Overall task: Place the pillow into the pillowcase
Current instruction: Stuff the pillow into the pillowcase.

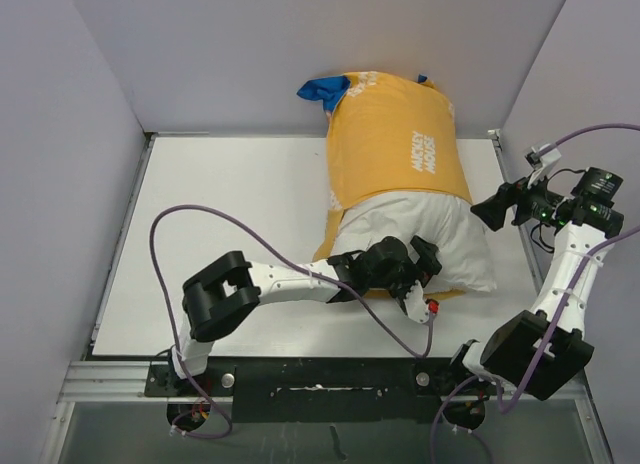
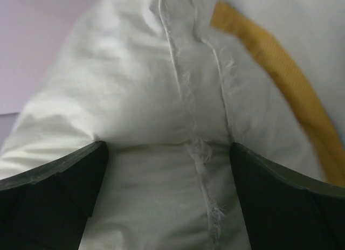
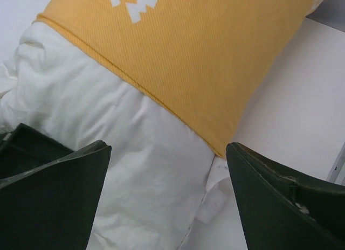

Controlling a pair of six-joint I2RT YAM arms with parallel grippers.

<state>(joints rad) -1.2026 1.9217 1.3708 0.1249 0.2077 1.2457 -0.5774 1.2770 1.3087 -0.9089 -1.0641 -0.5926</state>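
Pillow (image 1: 455, 239): right of centre on the table (image 1: 220, 214), far half inside the pillowcase (image 1: 395, 144), white end bulging out at 6 o'clock.
Open room: bare tabletop toward 9 o'clock.
Writing: white "MICKEY MOUSE" lettering (image 1: 424, 152).
Texture: ribbed mustard fabric; plump white pillow with a frayed seam.
Left gripper (image 2: 168, 164): spread, straddling the seam.
Right gripper (image 3: 168, 153): spread at 3 o'clock, holding nothing.
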